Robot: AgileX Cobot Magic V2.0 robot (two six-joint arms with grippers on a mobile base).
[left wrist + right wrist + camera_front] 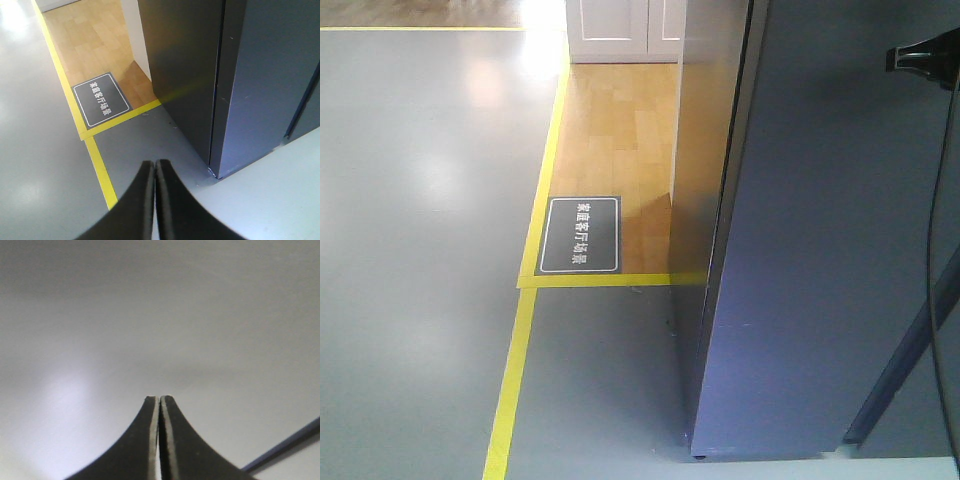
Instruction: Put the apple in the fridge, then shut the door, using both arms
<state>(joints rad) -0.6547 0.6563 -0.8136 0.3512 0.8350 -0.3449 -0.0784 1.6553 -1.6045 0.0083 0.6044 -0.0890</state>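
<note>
Both grippers are pressed shut and hold nothing. Left gripper (155, 165) has its two black fingers (140, 200) touching all the way to the tips, and it points down at the grey floor (40, 175). Ahead of it and a bit to the right stands the fridge (260, 85), tall and dark grey, with its corner near the fingertips. Its door (182, 65) is the panel on the right side of that corner, and it looks shut flat against the fridge. To the left of this gripper runs a yellow line (102, 172) on the floor. Farther ahead and left lies a dark sign (100, 100) with white writing, and past it is a wood floor (85, 35). Right gripper (160, 400) also has its fingers (182, 445) closed tight together. It faces a plain pale surface (160, 315) that fills almost the whole view, and a thin dark bar (285, 452) shows low on its right. In the front view, a black part (923, 55) sticks out at the top right, in front of the fridge, but it is too small to tell what it is. No apple can be seen in any view.
</note>
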